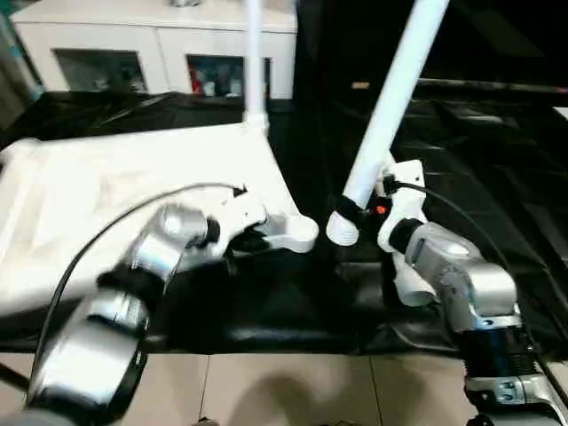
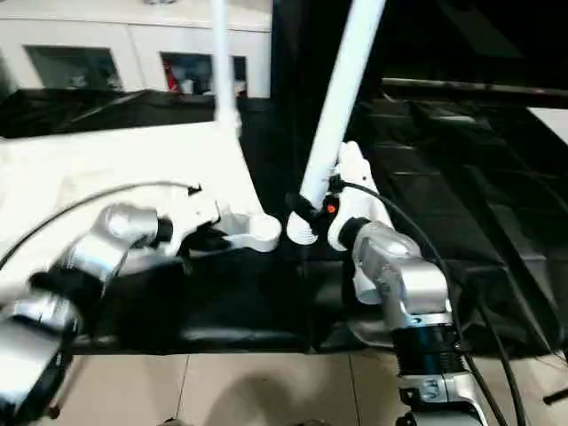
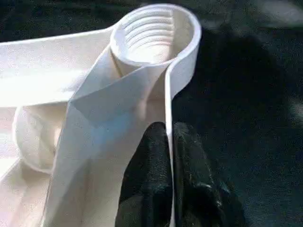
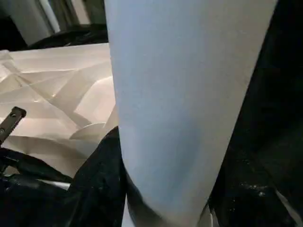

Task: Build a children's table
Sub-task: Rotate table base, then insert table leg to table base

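- children's table top [image 1: 124, 195] lies upside down on the black cloth [image 1: 284, 311], ribbed underside up, filling the 9 to 11 o'clock part of the head view.
- one white leg [image 1: 254, 62] stands upright in the far corner socket at 12 o'clock.
- left gripper [image 3: 168, 175] has its black fingers pinched narrow on the top's rim, just left of the near threaded corner socket [image 3: 154, 33].
- right gripper [image 1: 348, 211] clamps a second leg [image 1: 390, 106] near its lower end; it tilts toward 1 o'clock, its end just beside the near socket, not in it.
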